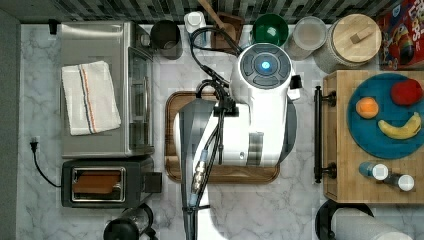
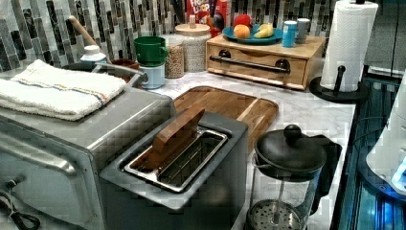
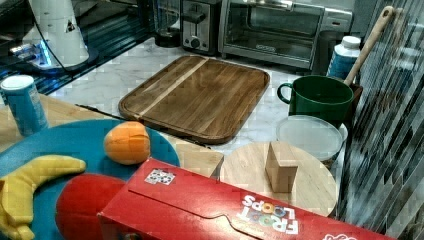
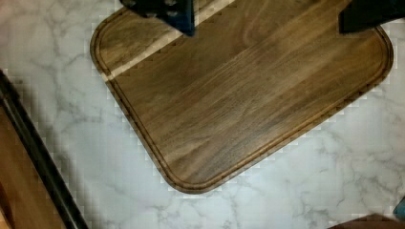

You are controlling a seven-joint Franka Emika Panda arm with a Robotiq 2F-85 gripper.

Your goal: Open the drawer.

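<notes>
Marble counter (image 2: 306, 108), shut-looking drawer (image 2: 258, 60) beside wooden tray (image 2: 230, 108).

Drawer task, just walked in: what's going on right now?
Nothing is being handled yet. The Franka arm hangs above the dark wooden tray, and its gripper is open over the tray in the wrist view, holding nothing. The bamboo drawer looks shut, its front flush with the box, and its black bar handle is untouched, off at the top view's right of the arm. A blue plate of fruit sits on top of the unit.
</notes>
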